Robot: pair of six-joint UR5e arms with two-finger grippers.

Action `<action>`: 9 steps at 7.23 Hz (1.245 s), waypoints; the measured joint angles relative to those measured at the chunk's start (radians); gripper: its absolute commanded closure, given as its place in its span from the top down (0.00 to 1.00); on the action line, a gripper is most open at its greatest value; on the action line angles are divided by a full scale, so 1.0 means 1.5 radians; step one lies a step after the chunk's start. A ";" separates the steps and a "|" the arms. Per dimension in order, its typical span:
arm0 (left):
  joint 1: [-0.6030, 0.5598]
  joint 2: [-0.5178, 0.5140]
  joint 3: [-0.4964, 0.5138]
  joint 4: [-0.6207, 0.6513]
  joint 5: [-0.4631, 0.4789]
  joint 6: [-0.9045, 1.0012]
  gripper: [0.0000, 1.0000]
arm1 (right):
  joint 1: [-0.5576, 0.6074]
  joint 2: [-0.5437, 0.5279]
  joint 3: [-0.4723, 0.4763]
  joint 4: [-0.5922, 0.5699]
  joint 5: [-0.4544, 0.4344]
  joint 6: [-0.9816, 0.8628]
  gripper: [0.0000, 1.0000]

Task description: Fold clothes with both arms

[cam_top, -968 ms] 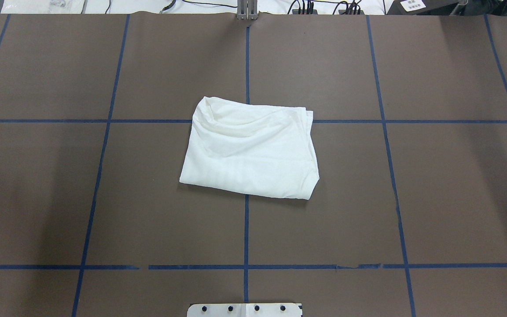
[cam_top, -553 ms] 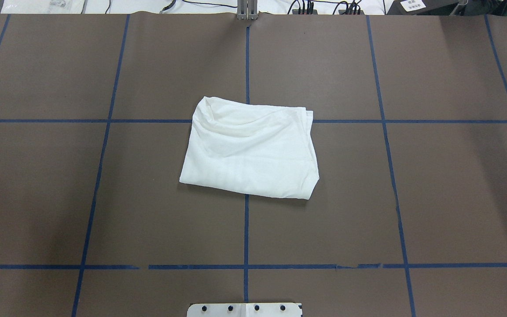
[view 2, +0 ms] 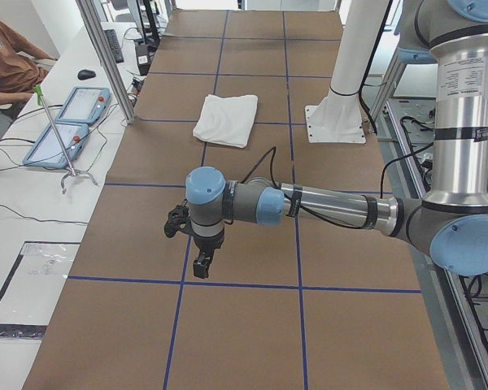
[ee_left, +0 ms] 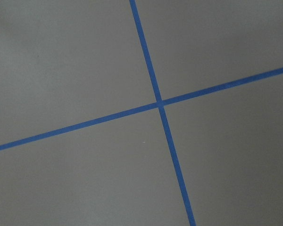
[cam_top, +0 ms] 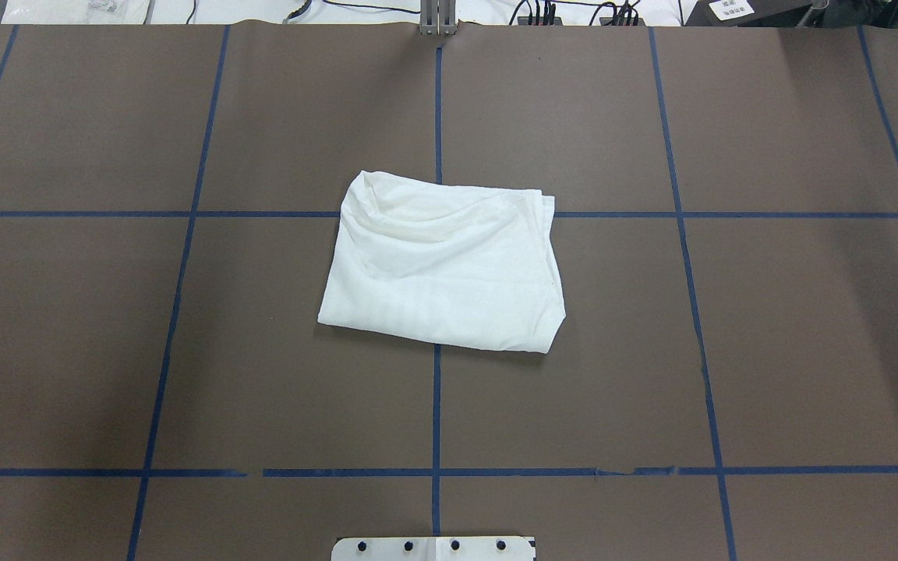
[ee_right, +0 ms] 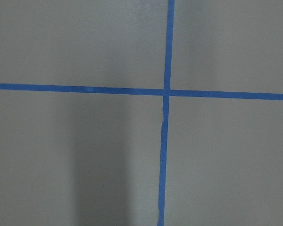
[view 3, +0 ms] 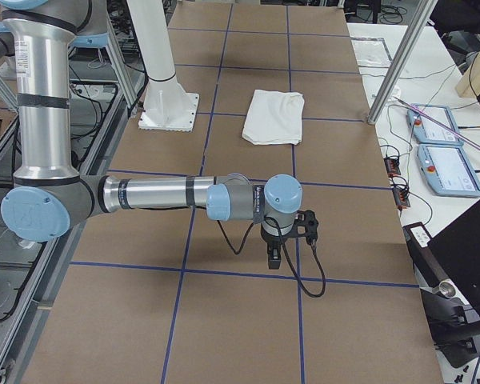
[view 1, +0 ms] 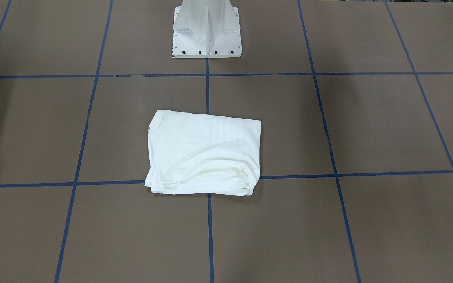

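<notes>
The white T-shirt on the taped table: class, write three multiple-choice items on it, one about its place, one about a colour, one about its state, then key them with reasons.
1. The T-shirt lies: A) over a crossing of tape lines near the table's middle; B) on the pedestal; C) at a corner.
2. The tape is: A) red; B) blue; C) yellow.
3. The T-shirt is: A) spread flat, sleeves out; B) hanging from a pincer; C) folded compactly.
Key: A, lines run under it; B, the lines are blue; C, no sleeve shows, nothing touches it.
</notes>
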 measured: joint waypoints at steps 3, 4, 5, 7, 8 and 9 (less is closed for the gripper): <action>-0.001 0.004 0.034 -0.007 -0.029 0.016 1.00 | 0.022 -0.015 0.000 0.001 0.003 0.028 1.00; -0.002 0.004 0.034 -0.008 -0.031 0.017 1.00 | 0.037 -0.019 0.002 0.001 0.005 0.027 1.00; -0.004 0.004 0.032 -0.008 -0.031 0.017 1.00 | 0.048 -0.026 0.005 0.002 0.006 0.024 1.00; -0.008 0.002 0.029 -0.007 -0.029 0.017 1.00 | 0.055 -0.047 0.016 0.002 0.007 0.021 1.00; -0.008 0.002 0.028 -0.007 -0.029 0.017 1.00 | 0.056 -0.051 0.018 0.002 0.006 0.021 1.00; -0.009 0.001 0.028 -0.007 -0.029 0.017 1.00 | 0.056 -0.052 0.019 0.002 0.005 0.022 1.00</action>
